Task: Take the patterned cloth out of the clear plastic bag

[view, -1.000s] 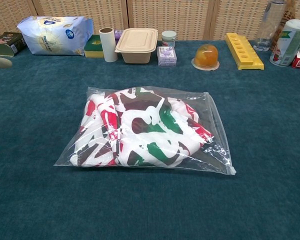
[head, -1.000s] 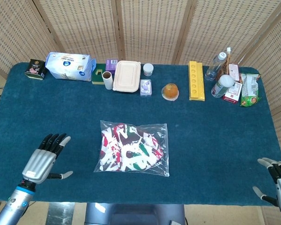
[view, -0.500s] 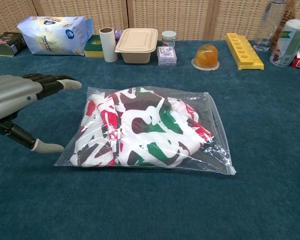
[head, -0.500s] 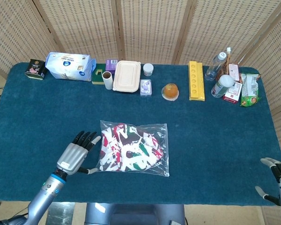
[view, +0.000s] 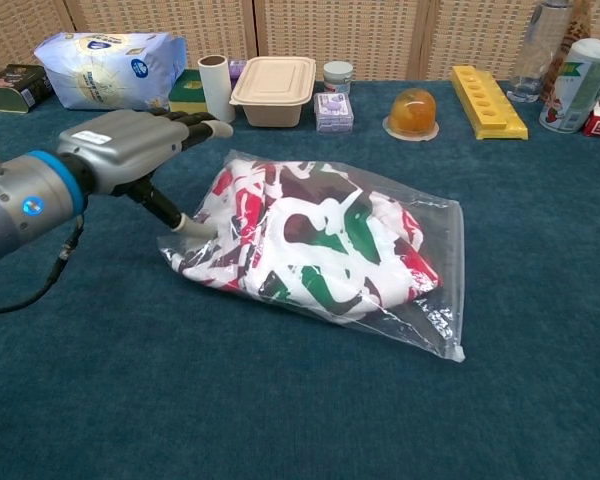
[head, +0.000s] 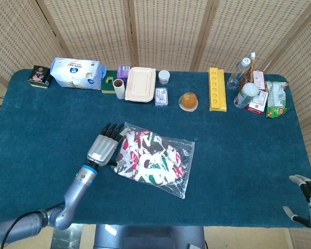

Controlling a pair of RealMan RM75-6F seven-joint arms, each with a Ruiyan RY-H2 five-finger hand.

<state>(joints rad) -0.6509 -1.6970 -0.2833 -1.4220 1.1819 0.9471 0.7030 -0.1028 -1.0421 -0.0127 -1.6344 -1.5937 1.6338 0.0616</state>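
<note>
Clear plastic bag lies skewed on the dark blue felt table, red, white and green patterned cloth bunched inside. Left hand, grey with black fingers, rests against the bag's left edge. Right hand at lower right table corner, fingers apart, holding nothing.

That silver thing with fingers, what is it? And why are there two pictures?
It is a robot's left hand, on a long arm. One picture looks down from the robot's head, the other looks out from its chest. On the blue table lies a clear plastic bag with a patterned cloth inside. The left hand is touching the bag's edge; I cannot tell if it really grips it. The right hand waits at the table's corner, holding nothing. Boxes and bottles stand along the back.
</note>
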